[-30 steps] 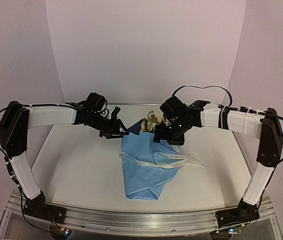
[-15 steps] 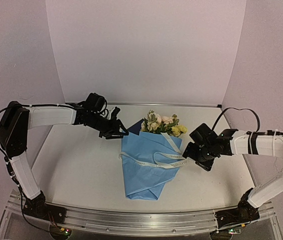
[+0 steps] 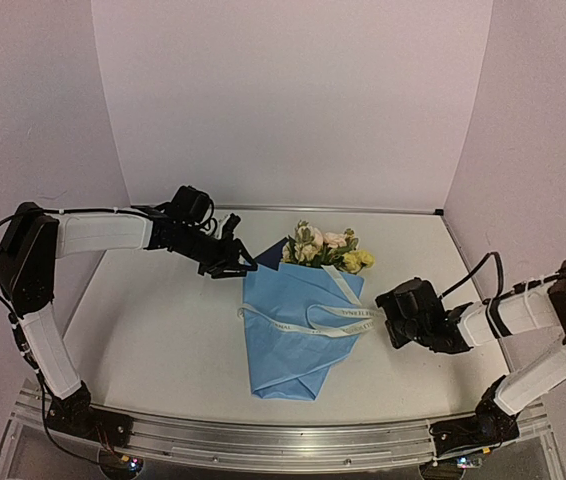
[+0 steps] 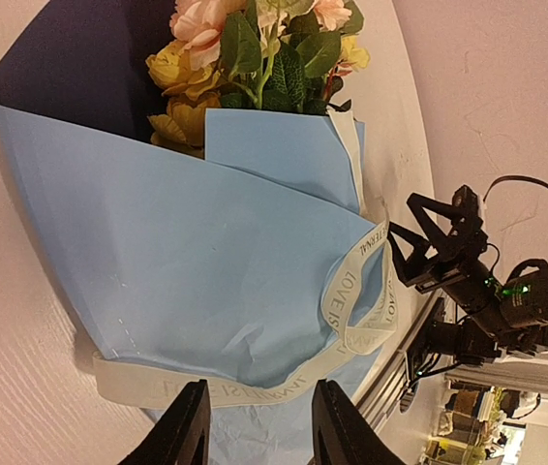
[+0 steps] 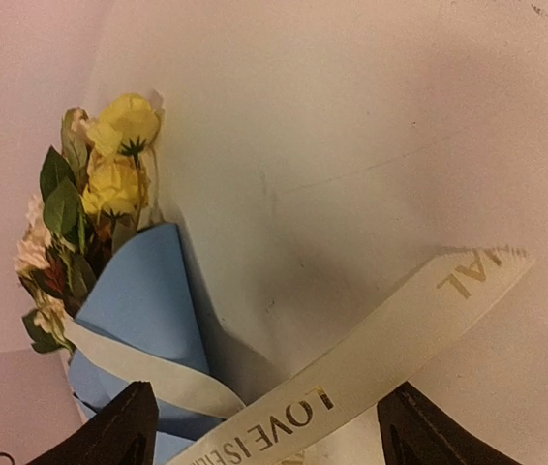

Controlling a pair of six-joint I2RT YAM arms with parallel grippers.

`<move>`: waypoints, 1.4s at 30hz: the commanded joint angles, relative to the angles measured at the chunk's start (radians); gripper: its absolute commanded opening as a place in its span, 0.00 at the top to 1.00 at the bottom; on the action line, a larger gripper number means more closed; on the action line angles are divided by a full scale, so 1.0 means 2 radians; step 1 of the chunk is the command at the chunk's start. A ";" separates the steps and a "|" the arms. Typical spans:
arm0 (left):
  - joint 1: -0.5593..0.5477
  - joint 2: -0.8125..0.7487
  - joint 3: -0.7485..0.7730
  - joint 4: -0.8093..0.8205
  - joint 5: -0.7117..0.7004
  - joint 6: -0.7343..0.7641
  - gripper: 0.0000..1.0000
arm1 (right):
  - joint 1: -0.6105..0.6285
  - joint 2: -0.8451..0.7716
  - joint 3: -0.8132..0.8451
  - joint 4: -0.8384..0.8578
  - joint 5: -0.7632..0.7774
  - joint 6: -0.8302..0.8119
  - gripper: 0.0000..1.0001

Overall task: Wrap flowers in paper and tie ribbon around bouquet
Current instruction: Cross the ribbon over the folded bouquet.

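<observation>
A white surface (image 3: 143, 330) is enclosed on three sides by plain panels. The back wall (image 3: 293, 100) is seen as pale white, while the left wall (image 3: 23, 110) and the right wall (image 3: 548, 110) are tinted faintly lilac. Soft, even light is cast throughout, and only faint shadows are thrown. The surface's near edge is bounded by a metal rail (image 3: 263, 437). Beyond that edge, blurred clutter (image 4: 472, 426) is glimpsed in the left wrist view.

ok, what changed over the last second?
The right end effector drew back from the flowers, rightward and toward its base. It now sits open, holding nothing, by the right end of the ribbon. The left end effector, paper, flowers and ribbon stayed put.
</observation>
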 commanded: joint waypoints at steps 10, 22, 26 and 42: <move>0.003 -0.036 -0.012 -0.014 -0.010 0.020 0.62 | -0.013 0.031 -0.031 0.153 0.015 0.025 0.96; 0.003 -0.066 -0.058 -0.024 -0.030 0.062 0.63 | -0.010 -0.201 0.091 -0.196 -0.042 -0.255 1.00; 0.003 -0.062 -0.055 -0.024 -0.025 0.068 0.63 | -0.003 -0.283 0.119 -0.312 -0.072 -0.337 1.00; 0.003 -0.041 -0.037 -0.018 -0.011 0.073 0.67 | 0.078 -0.240 0.374 -0.586 -0.295 -0.488 1.00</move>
